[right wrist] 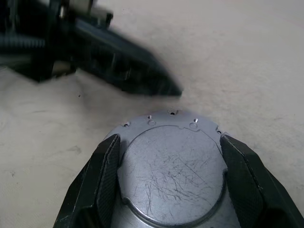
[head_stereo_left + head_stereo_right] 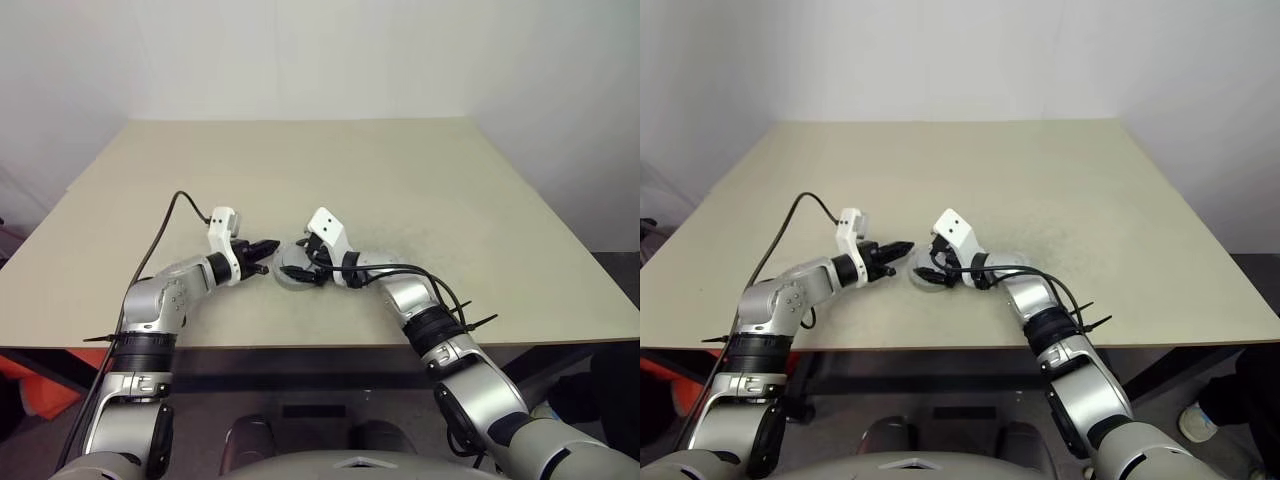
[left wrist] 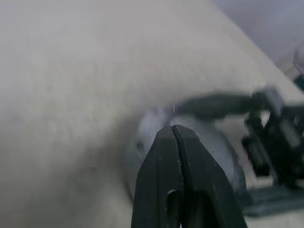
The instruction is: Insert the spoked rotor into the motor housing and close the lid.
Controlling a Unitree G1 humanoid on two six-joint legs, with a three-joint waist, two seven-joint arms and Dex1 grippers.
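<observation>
The lid (image 1: 171, 175), a dull grey scratched round cap with small notches along its rim, lies on the table near the front edge. My right gripper (image 1: 169, 140) holds it, with one finger pressed to each side. Below the lid, the motor housing shows as a grey side wall (image 3: 142, 147). The spoked rotor is hidden. My left gripper (image 2: 272, 243) is shut and empty. Its pointed tip (image 1: 175, 91) hovers just past the lid's rim, on the side opposite the right gripper.
The beige table (image 2: 400, 180) stretches wide and bare behind and to both sides of the grippers. Its front edge (image 2: 300, 345) runs close below them. A black cable (image 2: 170, 215) loops up from my left wrist.
</observation>
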